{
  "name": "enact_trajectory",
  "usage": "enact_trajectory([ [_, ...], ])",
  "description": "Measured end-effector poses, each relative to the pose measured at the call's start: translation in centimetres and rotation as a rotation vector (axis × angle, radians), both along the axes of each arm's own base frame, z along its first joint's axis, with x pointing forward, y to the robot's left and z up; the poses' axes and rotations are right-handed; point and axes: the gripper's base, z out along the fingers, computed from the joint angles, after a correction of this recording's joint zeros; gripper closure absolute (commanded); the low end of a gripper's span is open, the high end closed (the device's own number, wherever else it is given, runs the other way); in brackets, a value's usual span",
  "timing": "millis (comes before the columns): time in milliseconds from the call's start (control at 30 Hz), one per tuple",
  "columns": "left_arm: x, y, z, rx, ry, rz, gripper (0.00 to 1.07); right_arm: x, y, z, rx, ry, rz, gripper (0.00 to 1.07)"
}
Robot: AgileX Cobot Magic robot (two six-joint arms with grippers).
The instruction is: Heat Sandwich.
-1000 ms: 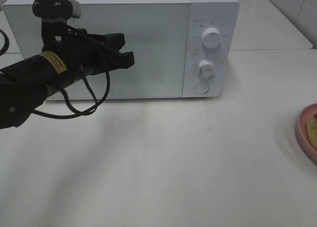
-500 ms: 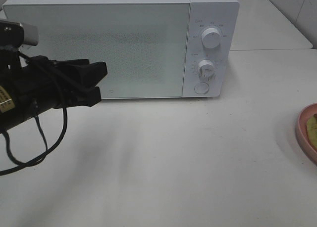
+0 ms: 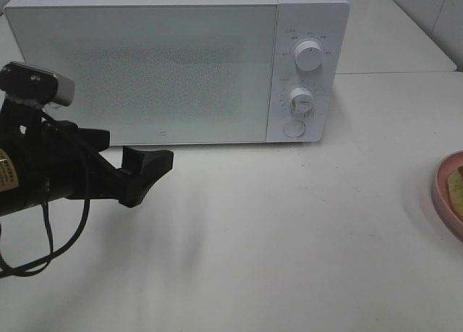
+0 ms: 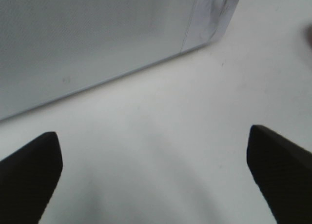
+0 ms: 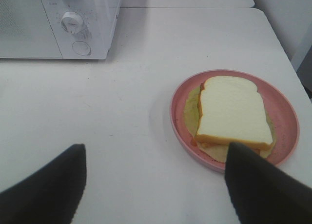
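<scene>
The white worktop (image 3: 289, 231) carries a closed microwave (image 3: 173, 64). On the pink plate (image 5: 180, 126) lies the sandwich (image 5: 234, 109): likely soft, light, easily crushed, so lifting the plate's rim seems safer. Left pincer (image 3: 119, 166) and right pincer (image 5: 153, 185) gape wide, empty.

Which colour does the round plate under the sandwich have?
The round plate is pink; the right wrist view shows it best.
</scene>
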Motion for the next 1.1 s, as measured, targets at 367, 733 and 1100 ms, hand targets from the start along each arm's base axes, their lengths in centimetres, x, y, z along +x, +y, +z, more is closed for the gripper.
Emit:
enact_trajectory([
  [367, 1.6, 0.9, 4.3, 0.465, 0.482, 0.134, 0.08, 0.0, 0.0, 0.0, 0.0, 0.0, 0.0, 0.32],
  [733, 1.5, 2.4, 6.9, 0.656, 0.653, 0.214, 0.08, 0.0, 0.0, 0.0, 0.0, 0.0, 0.0, 0.32],
  [1100, 1.7, 10.1, 10.9, 0.441, 0.665, 0.438, 0.08, 0.0, 0.0, 0.0, 0.0, 0.0, 0.0, 0.32],
])
